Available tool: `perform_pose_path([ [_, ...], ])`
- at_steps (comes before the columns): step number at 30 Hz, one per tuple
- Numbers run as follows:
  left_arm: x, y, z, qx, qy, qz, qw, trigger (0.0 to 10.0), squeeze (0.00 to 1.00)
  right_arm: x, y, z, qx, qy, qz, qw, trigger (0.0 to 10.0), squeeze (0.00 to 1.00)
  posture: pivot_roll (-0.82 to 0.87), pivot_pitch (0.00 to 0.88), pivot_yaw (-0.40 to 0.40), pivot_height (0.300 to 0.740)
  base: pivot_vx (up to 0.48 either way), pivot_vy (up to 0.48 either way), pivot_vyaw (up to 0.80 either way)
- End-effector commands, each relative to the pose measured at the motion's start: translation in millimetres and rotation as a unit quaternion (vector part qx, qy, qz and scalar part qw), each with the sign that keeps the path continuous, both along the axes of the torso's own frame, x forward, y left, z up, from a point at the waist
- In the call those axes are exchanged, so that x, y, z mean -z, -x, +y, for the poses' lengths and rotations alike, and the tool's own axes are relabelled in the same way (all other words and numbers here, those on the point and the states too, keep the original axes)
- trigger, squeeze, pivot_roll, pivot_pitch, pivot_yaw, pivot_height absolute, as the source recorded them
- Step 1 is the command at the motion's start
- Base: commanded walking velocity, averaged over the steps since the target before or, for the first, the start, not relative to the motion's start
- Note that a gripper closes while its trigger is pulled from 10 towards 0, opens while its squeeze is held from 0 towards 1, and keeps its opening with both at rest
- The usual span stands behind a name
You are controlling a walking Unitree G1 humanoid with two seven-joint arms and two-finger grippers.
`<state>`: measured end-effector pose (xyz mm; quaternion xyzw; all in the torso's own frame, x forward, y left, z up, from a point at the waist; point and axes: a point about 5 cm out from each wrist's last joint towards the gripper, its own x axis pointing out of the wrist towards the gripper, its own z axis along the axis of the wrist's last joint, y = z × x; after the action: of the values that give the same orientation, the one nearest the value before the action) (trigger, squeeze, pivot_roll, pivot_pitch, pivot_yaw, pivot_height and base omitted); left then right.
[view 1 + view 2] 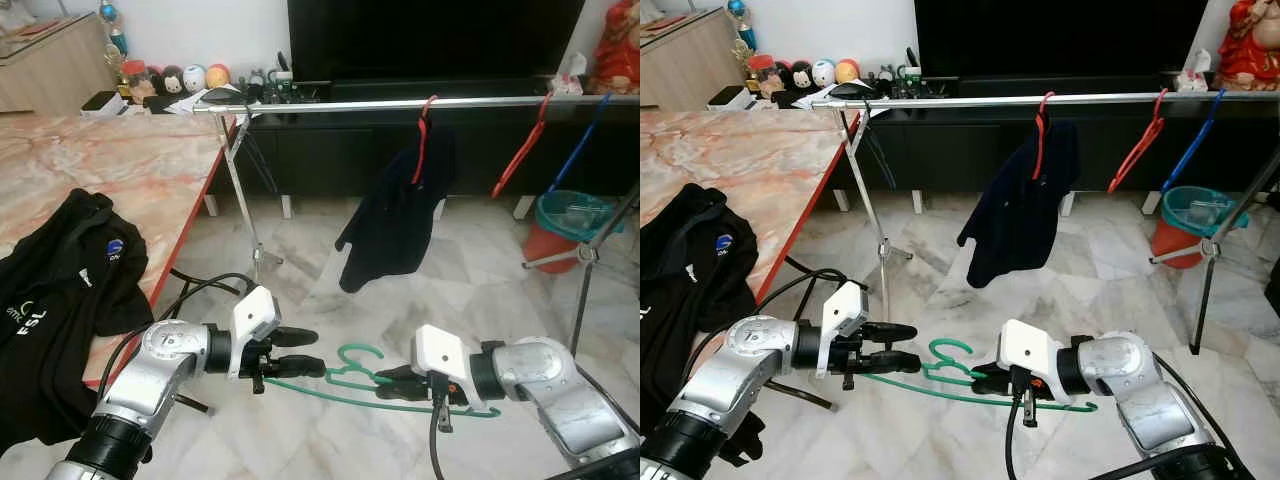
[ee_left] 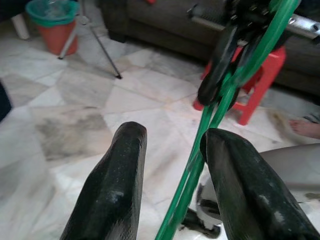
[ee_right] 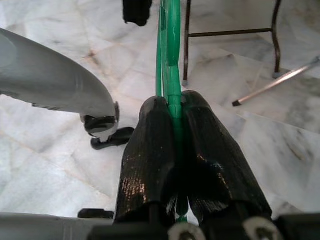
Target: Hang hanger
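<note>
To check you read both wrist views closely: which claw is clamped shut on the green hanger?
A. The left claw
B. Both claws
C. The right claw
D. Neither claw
C: the right claw has its fingers pressed together on the green hanger, while the left claw stands open around it.

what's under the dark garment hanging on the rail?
The dark garment hangs from a red hanger on the metal rail. Only the hanger's hook, neck and one shoulder show; its other shoulder is covered by the fabric. Below the hem is bare marble floor.
</note>
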<state>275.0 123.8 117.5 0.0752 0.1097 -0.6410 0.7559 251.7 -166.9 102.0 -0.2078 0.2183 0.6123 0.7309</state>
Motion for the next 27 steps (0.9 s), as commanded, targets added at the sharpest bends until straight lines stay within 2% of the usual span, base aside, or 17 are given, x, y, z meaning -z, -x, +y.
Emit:
perform_pose_path([
  [1,-7.5,0.6,-2.8,0.025,0.001,-0.004,1.0,10.0,0.0,-7.1,0.1,8.9,-0.02,-0.009,-0.011,1.0,10.0,0.0,0.02,0.0,0.043,0.74,0.0,0.0,0.0],
  [6,-11.1,1.5,-4.9,0.038,0.006,0.0,0.999,10.0,0.0,-4.0,-1.4,10.0,-0.02,-0.002,-0.013,1.0,10.0,0.0,0.02,0.0,0.042,0.74,0.0,0.0,0.0],
  [16,-6.6,9.6,-1.9,0.071,-0.026,0.015,0.997,10.0,0.0,-13.4,-15.8,19.8,-0.008,-0.009,-0.049,0.999,10.0,0.0,0.03,0.0,0.042,0.74,0.0,0.0,0.0],
  [21,-1.9,8.1,0.9,0.064,-0.049,0.005,0.997,10.0,0.0,-17.3,-18.2,24.9,-0.012,-0.016,-0.058,0.998,10.0,0.0,0.02,0.0,0.044,0.74,0.0,0.0,0.0],
  [26,-0.6,5.4,-0.1,0.056,-0.054,0.0,0.997,10.0,0.0,-23.4,-17.1,31.6,-0.023,-0.029,-0.062,0.997,10.0,0.0,0.02,0.0,0.046,0.74,0.0,0.0,0.0],
  [27,1.1,2.8,-1.9,0.047,-0.062,-0.014,0.997,10.0,0.0,-24.7,-16.6,33.5,-0.029,-0.033,-0.062,0.997,10.0,0.0,0.02,0.0,0.046,0.74,0.0,0.0,0.0],
])
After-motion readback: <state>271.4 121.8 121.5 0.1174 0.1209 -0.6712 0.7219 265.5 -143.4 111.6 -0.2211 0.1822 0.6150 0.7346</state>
